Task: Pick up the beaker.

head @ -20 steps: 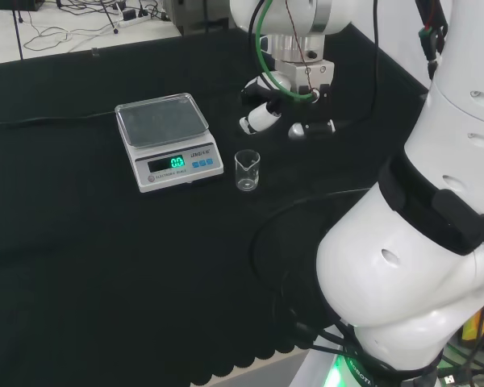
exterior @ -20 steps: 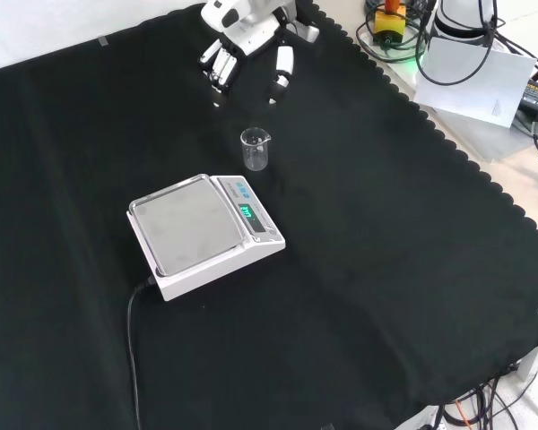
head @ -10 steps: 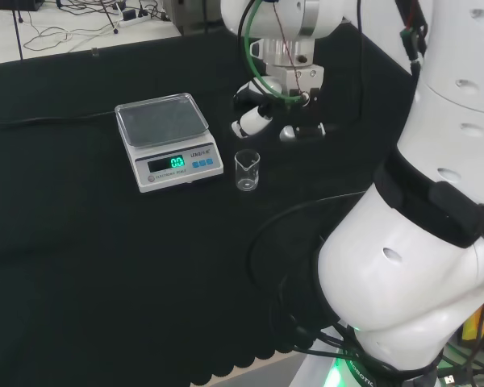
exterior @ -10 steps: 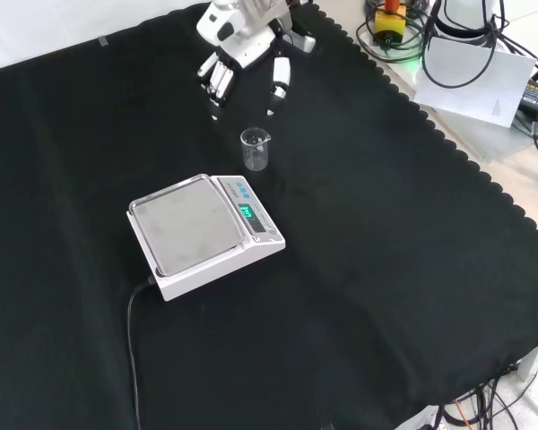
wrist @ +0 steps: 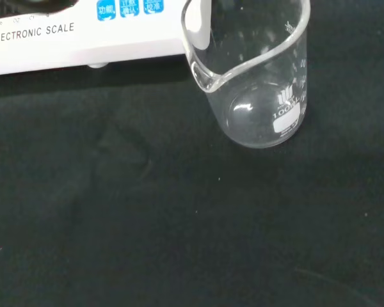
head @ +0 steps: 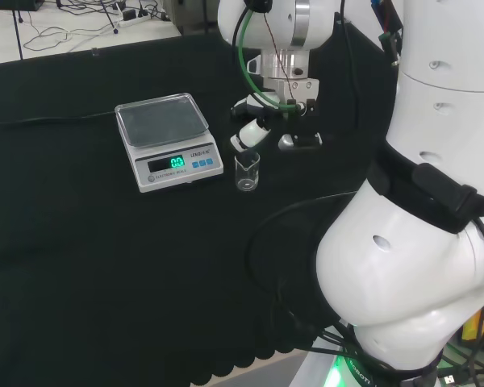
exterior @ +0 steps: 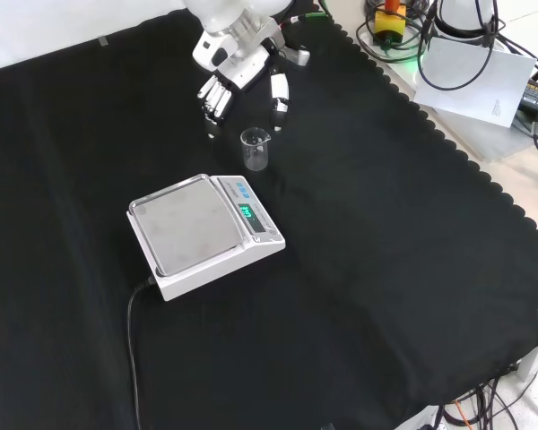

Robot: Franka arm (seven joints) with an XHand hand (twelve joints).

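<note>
A small clear glass beaker (head: 247,171) (exterior: 255,149) stands upright and empty on the black cloth, just off the scale's button corner. The wrist view shows the beaker (wrist: 256,83) close up, spout toward the camera. The hand (head: 262,129) (exterior: 242,76) hangs just above and beyond the beaker in the front view, to its right in the head view. Its fingers (exterior: 215,97) and thumb (exterior: 278,94) point down, spread apart, on either side above the rim. They do not touch the glass.
A white electronic scale (head: 168,141) (exterior: 202,233) with a lit green display sits beside the beaker; its front edge (wrist: 83,38) fills part of the wrist view. The scale's cable (exterior: 133,349) trails over the cloth. The arm's white links (head: 419,201) stand at the head view's right.
The hand has come down toward the beaker, to just above its rim. The beaker and scale have stayed put.
</note>
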